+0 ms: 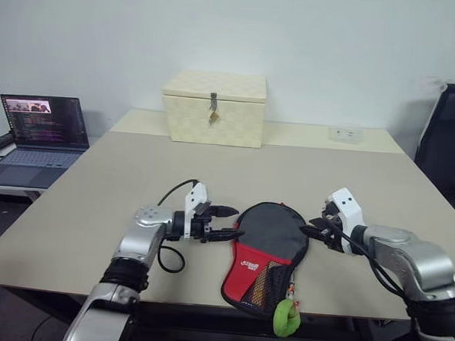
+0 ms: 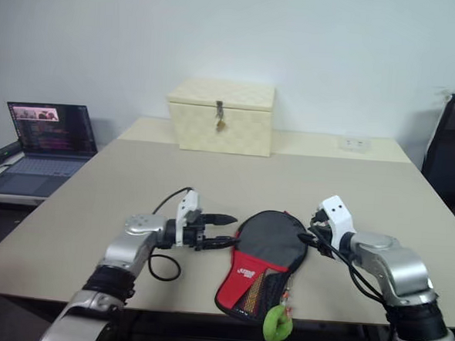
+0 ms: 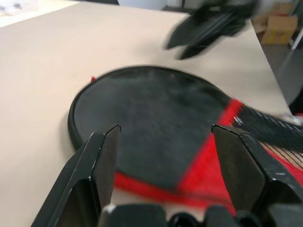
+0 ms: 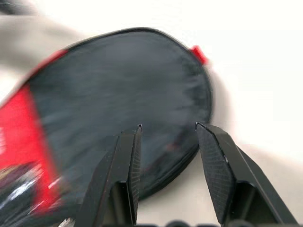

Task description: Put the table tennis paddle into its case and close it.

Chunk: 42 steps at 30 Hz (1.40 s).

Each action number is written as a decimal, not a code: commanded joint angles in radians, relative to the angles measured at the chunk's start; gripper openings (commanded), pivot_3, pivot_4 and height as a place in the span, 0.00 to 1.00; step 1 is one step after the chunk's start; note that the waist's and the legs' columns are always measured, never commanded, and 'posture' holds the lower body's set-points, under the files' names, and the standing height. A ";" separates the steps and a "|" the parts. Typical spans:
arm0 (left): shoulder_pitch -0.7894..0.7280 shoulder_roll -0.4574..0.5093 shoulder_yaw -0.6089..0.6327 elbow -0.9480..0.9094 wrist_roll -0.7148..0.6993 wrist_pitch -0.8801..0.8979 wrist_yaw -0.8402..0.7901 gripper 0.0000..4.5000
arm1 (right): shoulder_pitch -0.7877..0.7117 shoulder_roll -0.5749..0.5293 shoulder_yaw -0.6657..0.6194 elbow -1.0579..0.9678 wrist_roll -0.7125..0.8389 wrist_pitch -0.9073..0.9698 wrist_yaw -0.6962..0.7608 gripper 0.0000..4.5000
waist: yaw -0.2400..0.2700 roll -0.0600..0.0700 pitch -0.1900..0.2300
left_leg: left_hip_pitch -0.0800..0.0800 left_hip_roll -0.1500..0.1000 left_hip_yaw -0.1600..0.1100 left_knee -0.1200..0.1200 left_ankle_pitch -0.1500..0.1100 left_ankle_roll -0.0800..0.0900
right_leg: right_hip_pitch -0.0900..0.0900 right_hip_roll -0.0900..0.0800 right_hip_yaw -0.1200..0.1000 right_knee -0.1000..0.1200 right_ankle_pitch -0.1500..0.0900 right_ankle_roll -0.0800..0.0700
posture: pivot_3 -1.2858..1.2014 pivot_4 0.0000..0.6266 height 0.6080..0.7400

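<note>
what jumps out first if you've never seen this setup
The black and red paddle case lies at the table's near edge, a green tag dangling from it. The left gripper and right gripper flank it, jaws open. A cream latched box sits at the far side.

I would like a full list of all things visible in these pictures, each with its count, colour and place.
case: one, black with a red panel and a mesh pocket, flat at the table's near edge between the two grippers.
zipper tag: one, green, hanging at the case's near end.
woven box: one, cream, with a latch, at the far side of the table.
table: one, beige.
laptop: one, dark, screen lit, on a side surface to the left.
office chair: one, black, at the right.
socket: one, white, on the table's far edge.
left gripper: black fingers, open, beside the case's left edge.
right gripper: black fingers, open, beside the case's right edge.
</note>
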 commanded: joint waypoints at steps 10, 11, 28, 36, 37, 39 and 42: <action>0.075 0.086 -0.015 -0.248 -0.063 0.134 0.061 0.75 | -0.064 0.131 -0.035 0.252 -0.054 -0.057 -0.076 0.44 | -0.002 0.001 0.001 | 0.000 0.000 -0.001 0.001 0.000 0.000 | 0.000 0.000 -0.001 0.001 0.000 0.000 | 0.52 0.24 1.00; 0.075 0.088 -0.017 -0.252 -0.063 0.136 0.064 0.75 | -0.069 0.145 -0.047 0.260 -0.042 -0.029 -0.080 0.40 | -0.002 0.001 0.001 | 0.000 0.000 0.000 0.001 0.000 0.000 | 0.000 0.000 0.000 0.001 0.000 0.000 | 0.52 0.24 1.00; 0.097 0.095 -0.044 -0.281 -0.065 0.131 0.104 0.75 | -0.331 0.242 0.004 0.556 -0.090 -0.137 -0.001 0.00 | -0.040 0.003 0.002 | 0.006 0.007 0.006 0.000 0.000 0.001 | 0.002 0.002 0.004 0.001 0.002 -0.004 | 0.52 0.24 1.00; 0.102 0.096 -0.051 -0.273 -0.068 0.121 0.118 0.75 | -0.505 0.317 0.051 0.809 -0.168 -0.315 0.061 0.00 | -0.051 0.004 0.002 | 0.003 0.012 0.006 -0.003 0.000 0.001 | -0.004 0.008 0.004 0.001 0.004 -0.007 | 0.52 0.24 1.00; 0.103 0.095 -0.052 -0.270 -0.067 0.119 0.119 0.75 | -0.512 0.324 0.056 0.830 -0.178 -0.329 0.068 0.00 | -0.050 0.004 0.002 | 0.001 0.012 0.006 -0.003 0.000 0.001 | -0.005 0.008 0.003 0.001 0.004 -0.007 | 0.52 0.24 1.00; 0.102 0.093 -0.055 -0.264 -0.064 0.113 0.121 0.75 | -0.523 0.334 0.064 0.863 -0.195 -0.354 0.076 0.00 | -0.050 0.004 0.002 | -0.003 0.013 0.005 -0.003 0.000 0.001 | -0.009 0.008 0.003 0.001 0.004 -0.007 | 0.52 0.24 1.00; 0.091 0.084 -0.063 -0.243 -0.058 0.101 0.124 0.75 | -0.530 0.348 0.058 0.902 -0.213 -0.369 0.069 0.00 | -0.050 0.004 0.002 | -0.005 0.012 0.006 -0.002 0.000 0.001 | -0.010 0.007 0.003 0.001 0.004 -0.008 | 0.52 0.24 1.00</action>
